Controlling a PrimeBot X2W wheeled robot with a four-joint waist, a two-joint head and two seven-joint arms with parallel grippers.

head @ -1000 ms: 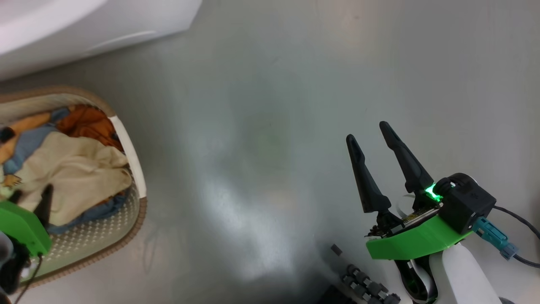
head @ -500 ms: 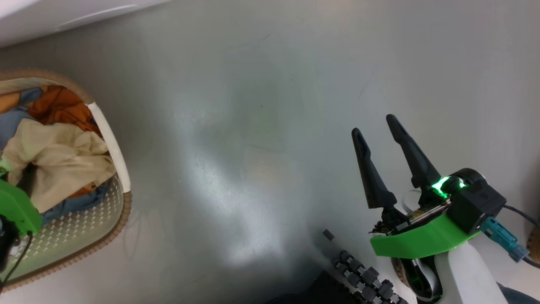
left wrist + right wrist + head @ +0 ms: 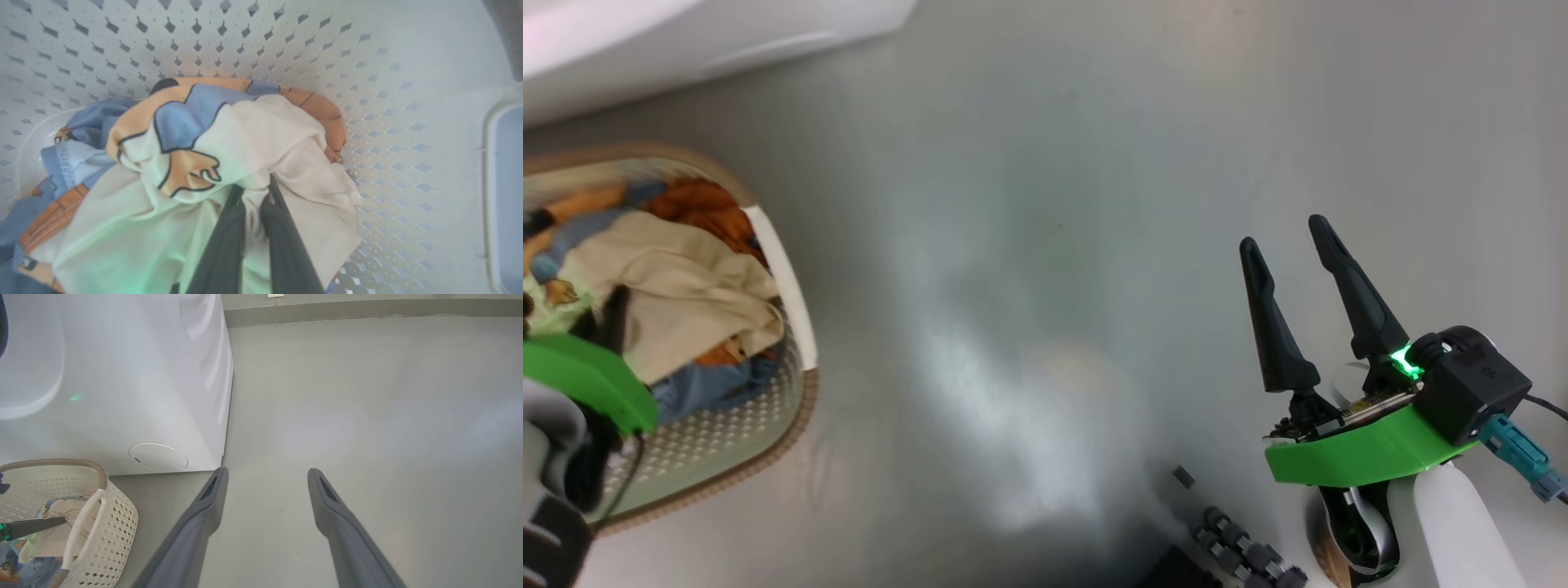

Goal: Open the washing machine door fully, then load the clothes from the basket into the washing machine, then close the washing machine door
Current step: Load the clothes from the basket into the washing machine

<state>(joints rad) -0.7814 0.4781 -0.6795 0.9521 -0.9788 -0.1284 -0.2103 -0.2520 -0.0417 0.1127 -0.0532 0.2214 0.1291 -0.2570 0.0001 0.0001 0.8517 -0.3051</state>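
Note:
The basket (image 3: 799,398) stands on the floor at the left, with the clothes (image 3: 686,286) heaped inside. In the left wrist view my left gripper (image 3: 255,185) is shut on a fold of the cream-white garment (image 3: 282,134), which lies over blue fabric with orange-brown figures (image 3: 184,118), inside the perforated basket wall (image 3: 286,41). My left gripper (image 3: 611,298) reaches down into the heap. My right gripper (image 3: 1282,233) hangs open over bare floor, far right of the basket. The washing machine (image 3: 143,375) stands behind the basket (image 3: 114,514). The washing machine door is out of view.
Smooth grey floor (image 3: 1029,286) stretches between the basket and my right arm. My base with dark rollers (image 3: 1241,555) shows at the bottom. A round cover (image 3: 158,457) sits low on the washing machine's panel. A wall skirting (image 3: 367,308) runs along the far side.
My left gripper has closed on the cream-white garment in the basket. The head camera shifted, so the whole picture moved. My right gripper stayed open.

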